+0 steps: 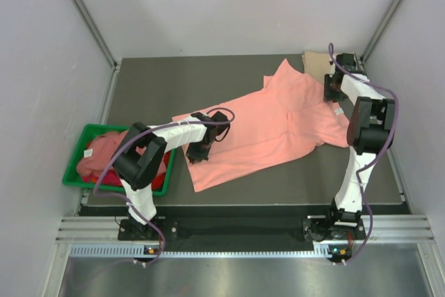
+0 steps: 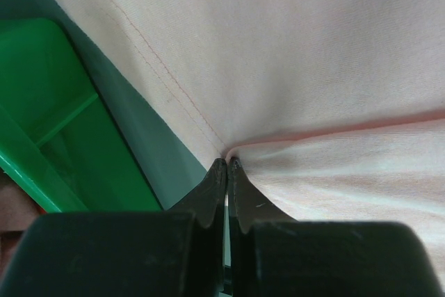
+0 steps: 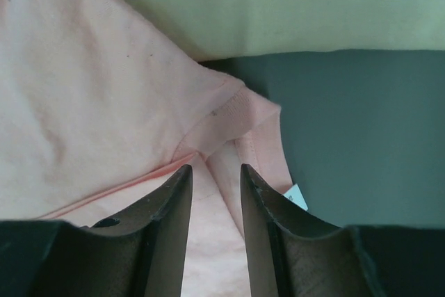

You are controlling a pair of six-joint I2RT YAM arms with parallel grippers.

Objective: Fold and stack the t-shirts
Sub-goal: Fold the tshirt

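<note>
Salmon-pink t-shirt [image 1: 271,126] lies spread out, diagonal across the dark table [image 1: 208,74], sleeves rumpled. Tan-beige t-shirt [image 1: 316,64] sits at the far right corner. Left gripper [image 2: 227,165] is clamped on the salmon hem near the green bin [image 1: 73,165]. Right gripper [image 3: 215,172] has its jaws apart over the shirt's far end.

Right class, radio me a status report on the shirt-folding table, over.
Left gripper shut, pinching salmon-pink t-shirt at its hem. Right gripper open over the collar end. Shirt spread out, not yet folded. Tan t-shirt close beside right gripper.
</note>
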